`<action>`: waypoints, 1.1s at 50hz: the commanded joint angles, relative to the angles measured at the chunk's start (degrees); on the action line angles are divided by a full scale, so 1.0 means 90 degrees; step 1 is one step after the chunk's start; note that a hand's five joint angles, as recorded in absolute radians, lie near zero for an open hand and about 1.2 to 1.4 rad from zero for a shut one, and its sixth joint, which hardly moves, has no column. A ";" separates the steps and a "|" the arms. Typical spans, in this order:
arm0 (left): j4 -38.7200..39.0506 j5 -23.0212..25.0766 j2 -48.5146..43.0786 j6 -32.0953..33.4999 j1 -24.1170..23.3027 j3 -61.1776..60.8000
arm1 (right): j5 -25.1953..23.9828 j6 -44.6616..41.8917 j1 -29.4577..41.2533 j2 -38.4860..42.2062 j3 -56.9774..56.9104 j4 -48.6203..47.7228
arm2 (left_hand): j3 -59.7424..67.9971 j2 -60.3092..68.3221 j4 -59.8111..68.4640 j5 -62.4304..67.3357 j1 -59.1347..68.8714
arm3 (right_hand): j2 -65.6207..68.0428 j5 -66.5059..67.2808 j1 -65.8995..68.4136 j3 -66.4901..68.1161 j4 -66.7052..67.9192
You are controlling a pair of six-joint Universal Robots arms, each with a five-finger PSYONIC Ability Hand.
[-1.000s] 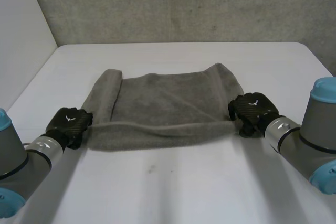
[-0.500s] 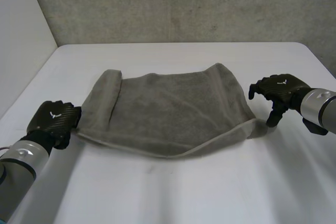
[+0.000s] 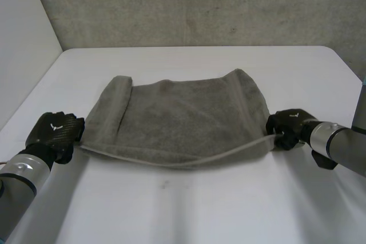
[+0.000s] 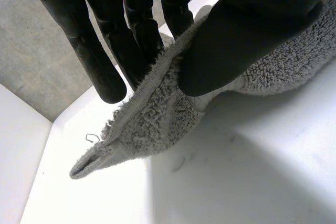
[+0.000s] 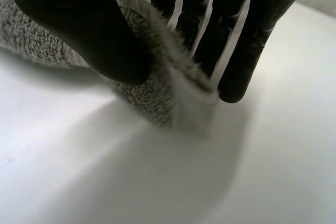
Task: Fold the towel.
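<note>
A grey towel (image 3: 183, 115) lies spread across the middle of the white table (image 3: 183, 204), its near edge lifted slightly and its left end folded over in a narrow flap. My left hand (image 3: 56, 132) pinches the towel's near left corner (image 4: 157, 114) between thumb and fingers (image 4: 139, 40). My right hand (image 3: 289, 128) pinches the near right corner (image 5: 173, 93), the thumb pressing the cloth against the fingers (image 5: 231, 40). Both corners are held just above the table.
A grey wall (image 3: 189, 7) stands behind the table's far edge. A white panel (image 3: 23, 50) rises at the left side. Bare table surface lies in front of the towel and on both sides.
My right hand, open and off the cloth half a second ago, has come back in and closed on the near right corner. The left hand has kept its grip and drawn slightly outward.
</note>
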 commanded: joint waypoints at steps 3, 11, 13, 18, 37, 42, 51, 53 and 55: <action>-0.0127 -0.0020 0.0441 0.0013 -0.0047 0.0210 | 0.0068 0.0336 -0.0166 -0.1334 -0.0027 -0.0279 | 0.1150 0.1138 0.1143 0.1268 0.1394 | 0.1359 0.1564 0.0227 0.1358 0.1342; -0.1092 -0.0040 0.1692 -0.0279 -0.0174 0.1311 | -0.0039 0.0356 -0.0186 -0.3183 -0.1091 0.0415 | 0.1150 0.1138 0.1143 0.1268 0.1394 | 0.1359 0.1564 0.0227 0.1358 0.1342; -0.1387 -0.0050 0.1908 -0.0427 -0.0194 0.1676 | -0.0088 0.0346 -0.0205 -0.3428 -0.1482 0.0786 | 0.1150 0.1138 0.1143 0.1268 0.1394 | 0.1359 0.1564 0.0227 0.1358 0.1342; -0.2614 -0.0138 0.2104 -0.0739 -0.0252 0.3108 | -0.0186 0.0200 -0.0391 -0.3545 -0.2808 0.1897 | 0.1150 0.1138 0.1143 0.1268 0.1394 | 0.1359 0.1564 0.0227 0.1358 0.1342; -0.3555 -0.0167 -0.0930 -0.0690 -0.0359 0.4359 | -0.0020 -0.0875 -0.0254 -0.1302 -0.2428 0.2534 | 0.1150 0.1138 0.1143 0.1268 0.1394 | 0.1359 0.1564 0.0227 0.1358 0.1342; -0.3545 -0.0177 -0.1975 -0.0690 -0.0574 0.5178 | 0.0272 -0.0817 -0.0079 -0.0413 -0.2916 0.2427 | 0.1150 0.1138 0.1143 0.1268 0.1394 | 0.1359 0.1564 0.0227 0.1358 0.1342; -0.2891 -0.0079 -0.2847 -0.0739 -0.0916 0.7418 | 0.0683 0.0888 0.0293 0.0021 -0.4088 -0.0438 | 0.1150 0.1138 0.1143 0.1268 0.1394 | 0.1359 0.1564 0.0227 0.1358 0.1342; -0.2123 -0.0069 -0.2780 -0.0797 -0.1081 0.8079 | 0.0703 0.1254 0.0293 -0.0127 -0.4099 -0.1040 | 0.1150 0.1138 0.1143 0.1268 0.1394 | 0.1359 0.1564 0.0227 0.1358 0.1342; -0.1684 -0.0127 -0.2682 -0.0865 -0.1160 0.8391 | 0.0887 0.1789 0.0293 -0.0661 -0.3954 -0.2284 | 0.1150 0.1138 0.1143 0.1268 0.1394 | 0.1359 0.1564 0.0227 0.1358 0.1342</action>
